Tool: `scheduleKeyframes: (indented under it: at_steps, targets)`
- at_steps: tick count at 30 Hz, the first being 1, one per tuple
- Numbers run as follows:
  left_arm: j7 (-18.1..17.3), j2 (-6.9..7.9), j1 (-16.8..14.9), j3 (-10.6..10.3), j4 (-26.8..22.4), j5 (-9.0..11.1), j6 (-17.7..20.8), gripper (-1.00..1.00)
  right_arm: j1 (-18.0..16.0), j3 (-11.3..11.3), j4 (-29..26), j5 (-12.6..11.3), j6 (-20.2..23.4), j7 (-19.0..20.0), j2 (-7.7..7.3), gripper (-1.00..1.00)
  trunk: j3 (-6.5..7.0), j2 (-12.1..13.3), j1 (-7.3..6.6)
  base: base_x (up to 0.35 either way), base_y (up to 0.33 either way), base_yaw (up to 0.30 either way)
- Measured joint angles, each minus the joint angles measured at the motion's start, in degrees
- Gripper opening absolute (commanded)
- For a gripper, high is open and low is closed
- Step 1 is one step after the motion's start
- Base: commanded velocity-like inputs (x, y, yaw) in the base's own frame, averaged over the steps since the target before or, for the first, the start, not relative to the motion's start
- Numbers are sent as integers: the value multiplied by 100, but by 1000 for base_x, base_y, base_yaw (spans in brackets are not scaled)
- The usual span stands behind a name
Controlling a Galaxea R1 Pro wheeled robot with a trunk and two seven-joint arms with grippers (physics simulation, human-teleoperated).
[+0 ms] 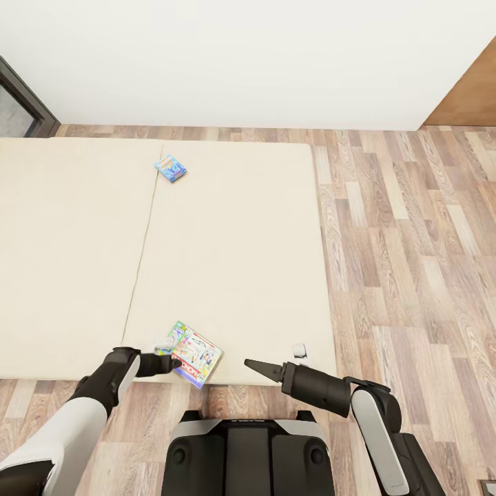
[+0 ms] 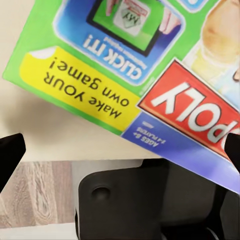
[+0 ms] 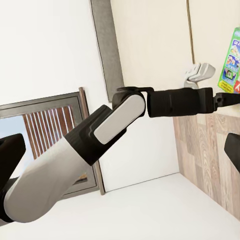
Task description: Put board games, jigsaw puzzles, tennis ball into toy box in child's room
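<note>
A green-edged board game [image 1: 193,355] lies at the near edge of the cream bed [image 1: 227,262], one corner hanging over it. My left gripper [image 1: 169,353] is at the box's left corner, fingers apart. In the left wrist view the box [image 2: 125,65] lies just beyond the open gripper [image 2: 121,152], whose dark fingertips [image 2: 10,155] stand wide at both sides. A blue board game [image 1: 170,168] lies far back on the bed. My right gripper [image 1: 253,365] hovers over the bed's near edge, right of the green-edged box, pointing left. In the right wrist view the right gripper [image 3: 122,150] is open and empty.
Brown plank floor [image 1: 406,262] runs along the bed's right side and behind it, up to the white wall [image 1: 241,62]. A dark window frame [image 1: 24,103] is at the far left. A small pale grey piece [image 1: 299,350] sits by my right forearm. My base [image 1: 248,455] stands against the bed.
</note>
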Motion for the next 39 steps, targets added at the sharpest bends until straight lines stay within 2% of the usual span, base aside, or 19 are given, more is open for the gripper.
scheduleKeyframes:
  at_steps: [12,27,39]
  targets:
    - [-120,-8,0,4,1,32,32,100,0,0,0,0,0,0,0,100,0,0,0,0,0,0]
    - [-712,-2,0,16,-45,62,-19,100,0,0,0,0,0,0,0,100,0,0,0,0,0,0]
    - [-809,-14,0,21,-60,63,-42,100,0,0,0,0,0,0,0,100,0,0,0,0,0,0]
